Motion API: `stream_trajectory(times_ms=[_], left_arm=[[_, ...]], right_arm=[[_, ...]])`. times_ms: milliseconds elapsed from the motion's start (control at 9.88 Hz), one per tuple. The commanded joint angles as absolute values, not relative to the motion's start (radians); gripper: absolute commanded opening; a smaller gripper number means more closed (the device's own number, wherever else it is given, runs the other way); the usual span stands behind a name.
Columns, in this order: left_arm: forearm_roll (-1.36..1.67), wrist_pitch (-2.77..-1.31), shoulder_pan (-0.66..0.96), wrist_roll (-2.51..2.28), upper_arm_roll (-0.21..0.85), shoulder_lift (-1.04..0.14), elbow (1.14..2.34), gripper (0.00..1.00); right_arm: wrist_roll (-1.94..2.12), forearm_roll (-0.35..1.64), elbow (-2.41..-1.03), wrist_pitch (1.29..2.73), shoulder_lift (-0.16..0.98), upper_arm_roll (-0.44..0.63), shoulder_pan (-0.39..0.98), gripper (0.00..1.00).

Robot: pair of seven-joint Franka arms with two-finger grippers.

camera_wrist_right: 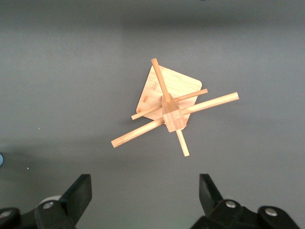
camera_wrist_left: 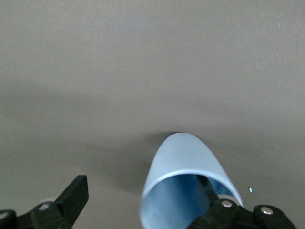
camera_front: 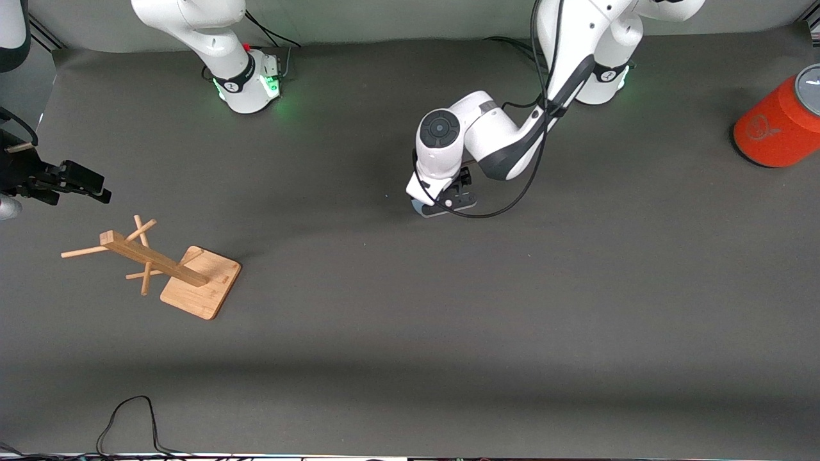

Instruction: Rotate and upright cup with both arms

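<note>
Well, from the front view the left arm folds down over the middle of the table (camera_front: 576, 307), and its gripper (camera_front: 448, 203) sits low at the mat. Only a sliver of the light-blue cup (camera_front: 418, 207) peeks out from under the wrist, roughly midway between the two arms' ends. The right gripper (camera_front: 96, 191) hangs over the edge at the right arm's end, waiting with its fingers apart. The wooden rack (camera_front: 163, 266) stands just nearer the camera than that gripper, post up on its square base. An orange cylinder (camera_front: 778, 125) stands upright at the left arm's end, near the edge where the bases stand.

In the left wrist view the cup (camera_wrist_left: 183, 162) stands on the grey mat with its open mouth up. One finger (camera_wrist_left: 209, 198) reaches inside the rim (whether it touches the wall I cannot tell), and the other stands well clear outside, so the left gripper (camera_wrist_left: 140, 198) is spread wide and grips nothing.

In the right wrist view the right gripper (camera_wrist_right: 145, 193) has its fingers spread wide around nothing, with the rack (camera_wrist_right: 171, 112) on the mat below it.
</note>
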State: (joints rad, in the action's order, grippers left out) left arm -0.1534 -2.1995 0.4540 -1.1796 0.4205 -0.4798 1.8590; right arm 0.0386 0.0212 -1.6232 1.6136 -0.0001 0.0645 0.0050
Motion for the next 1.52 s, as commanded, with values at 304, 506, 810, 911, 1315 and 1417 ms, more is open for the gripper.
stream_trajectory(times_ms=[304, 506, 810, 911, 1315, 1417], left_arm=[[-0.17, -1.912, 0.309, -1.019, 0.417, -0.296, 1.734, 1.0], [-0.17, -1.893, 0.156, -0.874, 0.417, -0.238, 1.726, 1.0], [-0.17, -1.778, -0.055, -0.585, 0.417, -0.157, 1.715, 1.0], [-0.17, -1.763, -0.104, -0.54, 0.417, -0.144, 1.7, 1.0], [-0.121, -1.574, -0.303, -0.238, 0.417, -0.115, 1.589, 1.0], [-0.089, -1.572, -0.355, -0.188, 0.417, -0.086, 1.588, 1.0]], right_arm=[[0.029, 0.023, -1.624, 1.624, -0.008, 0.055, 0.003, 1.0], [0.029, 0.023, -1.626, 1.624, -0.008, 0.055, 0.003, 1.0], [0.029, 0.021, -1.626, 1.624, -0.006, 0.055, 0.003, 1.0], [0.029, 0.021, -1.626, 1.626, -0.006, 0.055, 0.003, 1.0], [0.025, 0.003, -1.629, 1.628, -0.008, 0.055, 0.005, 1.0], [0.025, 0.002, -1.626, 1.629, -0.006, 0.054, 0.014, 1.0]])
